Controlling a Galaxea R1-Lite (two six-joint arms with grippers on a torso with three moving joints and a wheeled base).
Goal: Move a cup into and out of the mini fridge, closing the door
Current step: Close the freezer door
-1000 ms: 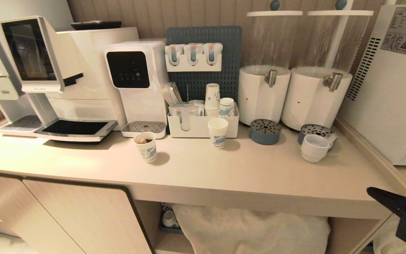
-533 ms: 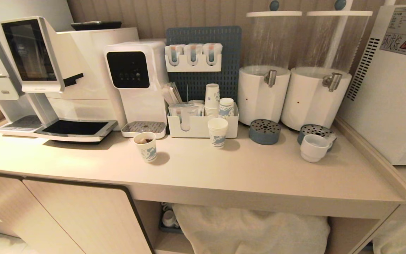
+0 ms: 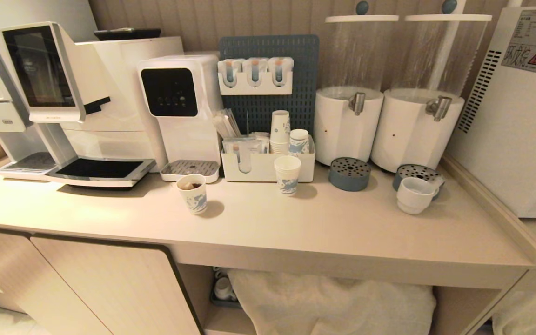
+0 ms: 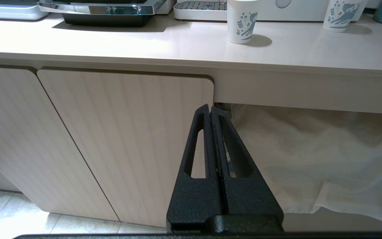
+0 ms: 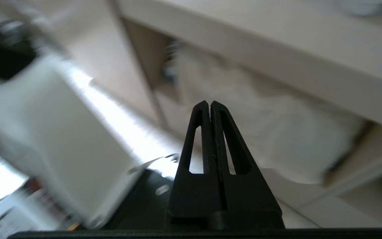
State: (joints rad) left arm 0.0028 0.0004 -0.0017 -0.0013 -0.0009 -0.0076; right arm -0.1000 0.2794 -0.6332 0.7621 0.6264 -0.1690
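The right gripper [image 5: 210,104] is hanging below the level of the counter [image 3: 296,228] with its two black fingers pressed together, gripping nothing. Just past its tips a white cloth [image 5: 270,132] is filling the open shelf under the counter, and the counter's front edge is running above that; the rest of the right wrist view is blurred. The left gripper [image 4: 210,108] is also sitting with its fingers closed flat against each other and empty, low in front of the pale cabinet door [image 4: 121,139], with the same cloth just beside its tips. Above it, on the counter, two blue-printed paper cups [image 4: 242,21] are standing apart from each other.

Neither gripper is showing in the head view. The cup [image 3: 414,195] is standing upright on the counter, well above and apart from both grippers, directly in front of a round blue drip tray [image 3: 417,173] under the nearer drink dispenser [image 3: 417,130]. The mini fridge [image 3: 514,116] is standing just beyond the counter's right end, showing its vented side and warning sticker; its door is not visible.
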